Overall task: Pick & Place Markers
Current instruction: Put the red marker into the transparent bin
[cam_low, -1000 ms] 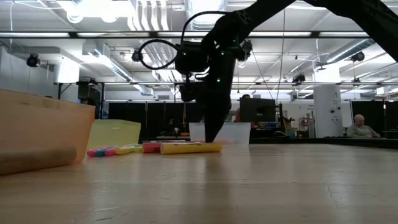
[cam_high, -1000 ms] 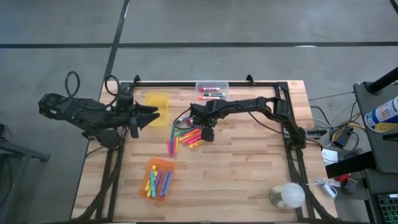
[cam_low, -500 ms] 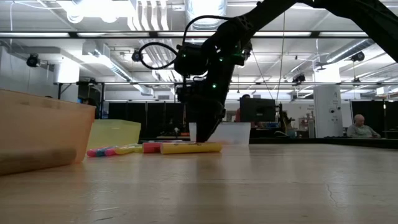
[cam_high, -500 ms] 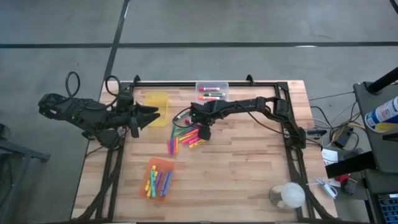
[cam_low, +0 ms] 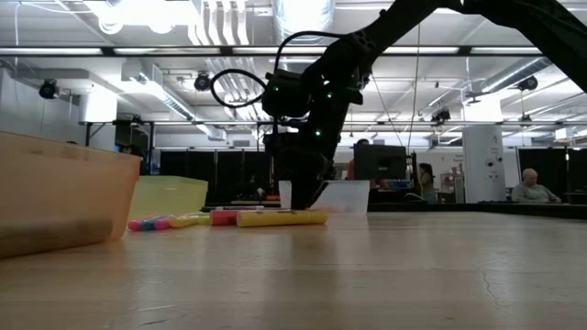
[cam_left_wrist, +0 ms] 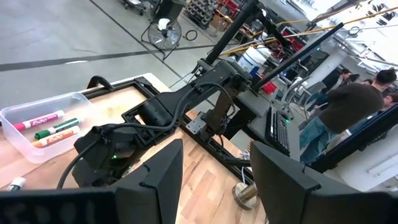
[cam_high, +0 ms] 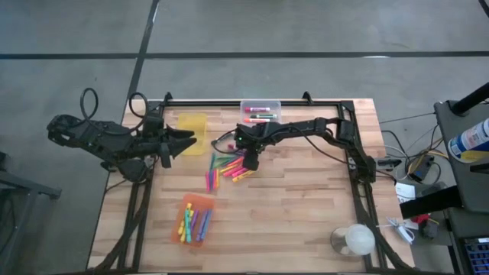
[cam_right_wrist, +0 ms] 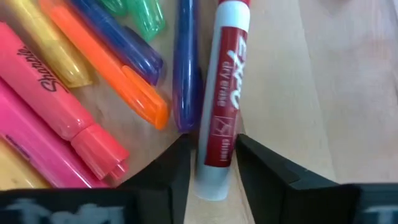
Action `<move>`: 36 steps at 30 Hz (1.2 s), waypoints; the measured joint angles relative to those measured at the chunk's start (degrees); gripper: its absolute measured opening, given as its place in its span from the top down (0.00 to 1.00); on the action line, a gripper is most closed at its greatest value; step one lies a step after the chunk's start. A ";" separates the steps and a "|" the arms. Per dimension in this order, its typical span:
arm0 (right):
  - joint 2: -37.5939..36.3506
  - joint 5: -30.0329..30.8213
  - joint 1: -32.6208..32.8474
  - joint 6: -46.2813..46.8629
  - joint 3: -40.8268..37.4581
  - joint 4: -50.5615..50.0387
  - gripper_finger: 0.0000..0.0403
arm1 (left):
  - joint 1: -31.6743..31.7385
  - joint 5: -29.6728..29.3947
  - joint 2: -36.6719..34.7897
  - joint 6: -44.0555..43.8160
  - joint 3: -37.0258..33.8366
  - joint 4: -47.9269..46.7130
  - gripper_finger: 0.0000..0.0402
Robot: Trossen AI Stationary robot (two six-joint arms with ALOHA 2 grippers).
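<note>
The markers (cam_high: 228, 169) lie in a loose pile mid-table, pink, orange, yellow, green and blue. In the right wrist view a white marker with red print (cam_right_wrist: 219, 118) lies flat beside a blue one (cam_right_wrist: 185, 74). My right gripper (cam_right_wrist: 214, 143) points down over this pile (cam_low: 266, 218), open only a little, one finger on each side of the white marker's near end. My left gripper (cam_high: 189, 141) hovers open by the yellow bin (cam_high: 192, 122), away from the pile. My right gripper stands astride the white marker's end (cam_right_wrist: 214, 180) from above, fingers across the barrel. The marker lies flat on the table. One finger (cam_right_wrist: 252, 162) looks level with the barrel's edge; whether either finger touches it, I cannot tell.
A clear bin (cam_high: 260, 112) with a few markers stands at the far edge behind the pile. An orange bin (cam_high: 195, 217) holding several markers sits nearer the front left. A glass object (cam_high: 353, 240) is at the near right corner. Bare wood lies right of the pile.
My right gripper has shifted a little toward the table's left and far edge over the marker pile, staying low. The markers and my left arm have kept still.
</note>
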 joint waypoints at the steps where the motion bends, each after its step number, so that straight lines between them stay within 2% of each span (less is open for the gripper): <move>1: 0.00 -0.47 -0.01 -0.01 0.00 -0.05 0.72 | -0.02 -0.02 0.00 -0.02 0.00 0.00 0.55; 7: -0.02 -1.89 0.05 1.33 1.13 -3.96 0.86 | -0.02 -0.04 0.00 -0.28 0.00 0.00 0.55; 19: -1.54 -1.71 0.77 -0.06 11.48 -13.63 0.84 | -0.02 -0.03 0.00 -0.20 0.00 -0.30 0.55; 23: -2.49 2.71 0.78 -2.97 16.29 -18.16 0.84 | -0.02 -0.03 0.00 -0.17 0.00 -0.37 0.55; 26: -2.91 5.66 -0.80 -5.05 19.06 -20.83 0.83 | -0.02 -0.02 0.00 -0.17 0.00 -0.37 0.55; 36: -3.09 5.93 -10.96 -6.96 19.26 -23.76 0.83 | -0.02 -0.02 0.00 -0.24 0.00 -0.66 0.55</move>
